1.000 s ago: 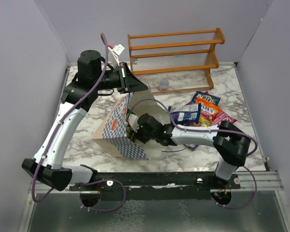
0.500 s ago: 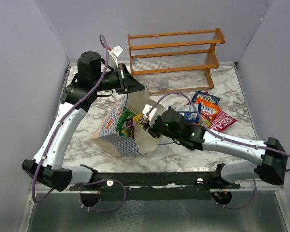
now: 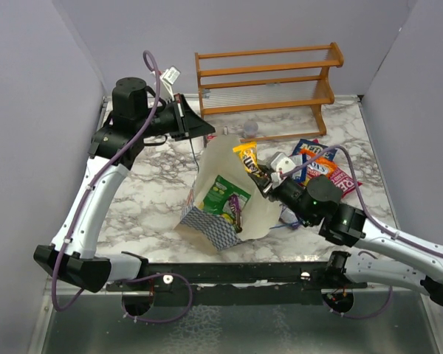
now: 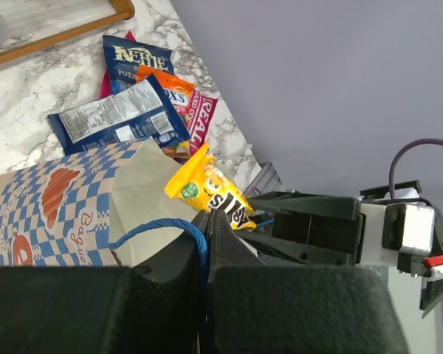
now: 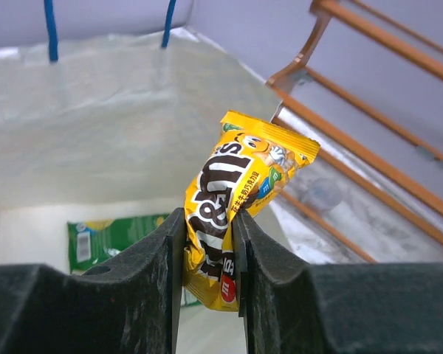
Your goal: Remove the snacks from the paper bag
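Marble, white veined with grey: that's the surface [image 3: 144, 199], boxed in by plain pale lilac walls [image 3: 266, 22] at the back and on both sides. A dark metal rail [image 3: 280, 274] runs along the near edge where both arms are bolted.

Back against the far wall stands an orange-brown wooden rack [image 3: 266, 74], and one small clear plastic cup [image 3: 249, 130] sits on the marble inside its base.

Centre stage is the tan paper bag with the blue-and-white checkered band [image 3: 210, 228], upright with its mouth gaping towards the top camera. The left hand [image 4: 207, 228] hangs above the bag's far edge, fingers pressed tight together on the thin blue cord handle [image 4: 159, 230].

Now the right hand [image 5: 207, 243] is at the bag's mouth, on its right side. Its fingers are narrowed onto a yellow foil packet with brown lettering [image 5: 236, 199], pinching its lower half while the top end pokes up free.

Down inside the bag a green foil packet [image 3: 220, 193] lies flat, with a purple foil packet [image 3: 236, 210] just beside it.

Off to the right of the bag, a heap is already out on the marble. A dark blue foil packet [image 4: 136, 63], an orange foil packet [image 4: 170, 81], a big red foil packet with white lettering [image 4: 207, 122] and a silver-blue foil packet [image 4: 118, 118] all overlap one another.
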`<state>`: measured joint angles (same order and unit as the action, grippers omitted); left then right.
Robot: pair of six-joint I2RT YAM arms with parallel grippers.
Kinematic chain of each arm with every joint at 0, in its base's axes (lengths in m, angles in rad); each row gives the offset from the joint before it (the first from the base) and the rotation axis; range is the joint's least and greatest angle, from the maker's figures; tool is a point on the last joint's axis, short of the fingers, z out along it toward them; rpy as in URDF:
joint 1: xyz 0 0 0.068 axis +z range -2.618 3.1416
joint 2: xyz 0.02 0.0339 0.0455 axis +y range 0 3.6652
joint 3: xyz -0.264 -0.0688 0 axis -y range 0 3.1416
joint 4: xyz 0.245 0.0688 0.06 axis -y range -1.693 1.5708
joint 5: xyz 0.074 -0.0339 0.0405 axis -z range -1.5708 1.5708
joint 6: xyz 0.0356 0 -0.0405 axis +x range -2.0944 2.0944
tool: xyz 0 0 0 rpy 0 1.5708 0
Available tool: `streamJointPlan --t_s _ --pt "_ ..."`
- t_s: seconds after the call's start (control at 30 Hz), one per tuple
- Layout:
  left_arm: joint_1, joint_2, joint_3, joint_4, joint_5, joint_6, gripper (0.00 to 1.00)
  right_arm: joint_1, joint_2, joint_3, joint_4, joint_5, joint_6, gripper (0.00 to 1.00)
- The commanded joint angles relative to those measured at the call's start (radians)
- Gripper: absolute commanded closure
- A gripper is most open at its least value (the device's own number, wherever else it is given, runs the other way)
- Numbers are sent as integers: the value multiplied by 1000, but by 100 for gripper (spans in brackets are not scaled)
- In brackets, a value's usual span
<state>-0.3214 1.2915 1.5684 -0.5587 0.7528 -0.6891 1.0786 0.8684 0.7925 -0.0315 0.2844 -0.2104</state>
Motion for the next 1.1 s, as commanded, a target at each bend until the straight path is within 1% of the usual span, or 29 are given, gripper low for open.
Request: streamJointPlan --t_s 0.0,0.1,0.13,0.17,0.3,0.4,0.53,0.6,0.73,0.8,0.87,0.97,1.07 --pt "7 -28 6 63 34 -19 100 0 102 59 109 82 -72 71" --pt "7 -15 43 73 38 -33 100 0 209 97 151 55 12 71" --pt "24 -21 79 57 -6 -30 100 0 279 143 187 16 61 71" --pt "37 -27 86 52 -22 -35 100 0 311 167 190 3 75 71" --pt "84 -32 122 -40 -65 6 100 -1 404 238 241 25 144 71" --pt "103 -57 125 -87 -114 31 100 0 426 289 218 68 204 71" --pt "122 -84 106 -79 -121 32 100 0 403 271 220 87 234 71" --pt "131 -87 120 -94 -135 45 100 -2 397 269 206 93 238 71" --pt "141 -89 167 -155 -206 84 100 -3 401 282 150 86 258 71" --pt "146 -92 170 -153 -190 82 100 -3 407 289 141 84 272 71" --pt "145 -95 150 -115 -132 52 100 -4 420 290 156 94 303 71" --pt "145 -115 104 -24 -52 -8 100 -11 461 274 247 97 317 71" --pt "145 -126 81 24 -10 -35 100 -21 539 285 340 150 318 72"
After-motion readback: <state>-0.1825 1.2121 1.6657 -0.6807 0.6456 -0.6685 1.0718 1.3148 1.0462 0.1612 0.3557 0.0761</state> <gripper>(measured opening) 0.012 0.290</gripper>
